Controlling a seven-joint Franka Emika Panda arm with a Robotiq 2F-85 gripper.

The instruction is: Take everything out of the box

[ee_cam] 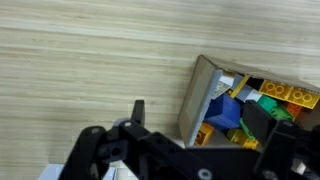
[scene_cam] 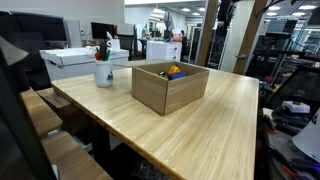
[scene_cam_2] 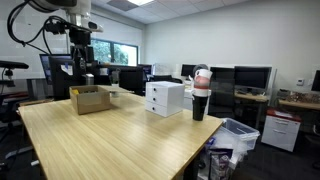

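One brown cardboard box [scene_cam: 168,90] sits on the pale wooden table [scene_cam: 225,125]. Inside it lies a jumble of toy pieces [ee_cam: 238,105] — yellow, blue, green, too tangled to count. The single gripper [ee_cam: 194,108] hangs above the box's edge, jaws spread wide, gripping nothing. Nearby stand one cup of pens [scene_cam: 104,72] and white boxes [scene_cam_2: 165,97] — around them, an office of desks and monitors [scene_cam_2: 250,77].

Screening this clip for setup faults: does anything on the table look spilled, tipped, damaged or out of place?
Nothing stands out. The brown cardboard box sits upright on the light wooden table, the colourful plastic toy blocks lie inside it, and the white cup of pens and white boxes stand upright.
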